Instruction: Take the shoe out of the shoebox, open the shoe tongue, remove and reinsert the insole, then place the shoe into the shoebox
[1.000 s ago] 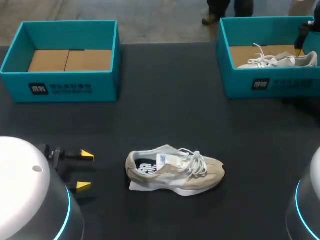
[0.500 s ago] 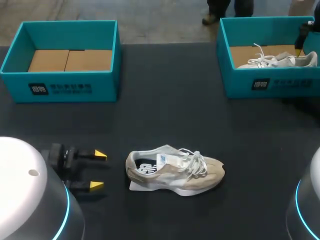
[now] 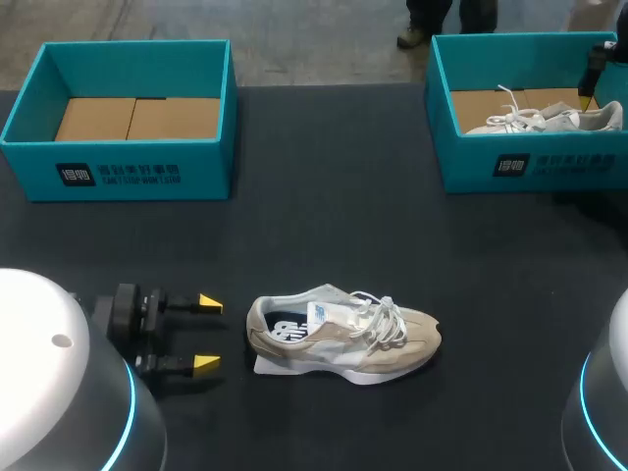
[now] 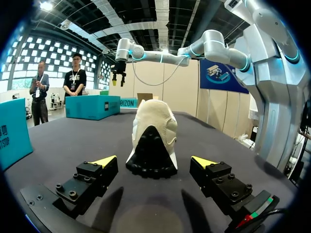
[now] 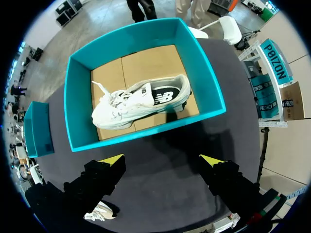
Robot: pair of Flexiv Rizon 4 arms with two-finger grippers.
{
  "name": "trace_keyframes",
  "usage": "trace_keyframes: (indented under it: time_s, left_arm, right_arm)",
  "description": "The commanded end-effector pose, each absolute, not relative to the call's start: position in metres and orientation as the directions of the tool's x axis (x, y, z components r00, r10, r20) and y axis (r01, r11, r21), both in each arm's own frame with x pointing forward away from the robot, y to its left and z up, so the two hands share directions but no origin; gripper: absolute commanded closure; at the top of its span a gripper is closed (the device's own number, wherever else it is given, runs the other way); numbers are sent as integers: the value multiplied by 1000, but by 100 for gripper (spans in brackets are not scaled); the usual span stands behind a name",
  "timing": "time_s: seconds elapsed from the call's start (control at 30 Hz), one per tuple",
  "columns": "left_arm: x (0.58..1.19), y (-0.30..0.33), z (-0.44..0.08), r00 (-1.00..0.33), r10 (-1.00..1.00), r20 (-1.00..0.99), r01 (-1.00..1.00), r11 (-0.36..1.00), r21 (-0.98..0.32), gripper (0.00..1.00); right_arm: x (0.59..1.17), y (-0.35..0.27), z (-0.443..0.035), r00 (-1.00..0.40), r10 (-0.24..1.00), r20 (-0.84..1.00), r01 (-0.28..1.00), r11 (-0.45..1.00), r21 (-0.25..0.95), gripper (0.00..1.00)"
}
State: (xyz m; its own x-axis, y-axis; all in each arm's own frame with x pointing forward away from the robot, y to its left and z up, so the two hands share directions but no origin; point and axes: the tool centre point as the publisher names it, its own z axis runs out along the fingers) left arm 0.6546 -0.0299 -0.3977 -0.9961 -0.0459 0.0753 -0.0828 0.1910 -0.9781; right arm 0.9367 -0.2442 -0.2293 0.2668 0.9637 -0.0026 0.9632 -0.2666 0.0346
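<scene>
Dark surface [image 3: 324, 196] is carrying the beige shoe [image 3: 343, 334] upright near its front edge. My left pincer [image 3: 208, 333] is lying level and low, spread wide, pointing at the heel from just beside it. My right pincer [image 5: 163, 159] is hanging spread above a teal shoebox [image 5: 146, 138] holding a white shoe [image 5: 138, 104].

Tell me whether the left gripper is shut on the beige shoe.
No, the left gripper is open, and its yellow tips lie short of the beige shoe, clear of its heel.
</scene>
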Motion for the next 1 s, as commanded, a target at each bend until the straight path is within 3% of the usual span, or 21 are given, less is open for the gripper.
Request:
trace_keyframes:
  time_s: [0.03, 1.0]
  left_arm:
    - [653, -38, -400, -996, -52, 73, -82, 190, -978, 0]
    - [665, -65, -408, -995, -52, 90, -98, 189, -977, 0]
  right_arm:
    - [936, -244, -229, 268, 963, -2, 963, -268, 37, 0]
    - [936, -244, -229, 268, 963, -2, 963, -268, 37, 0]
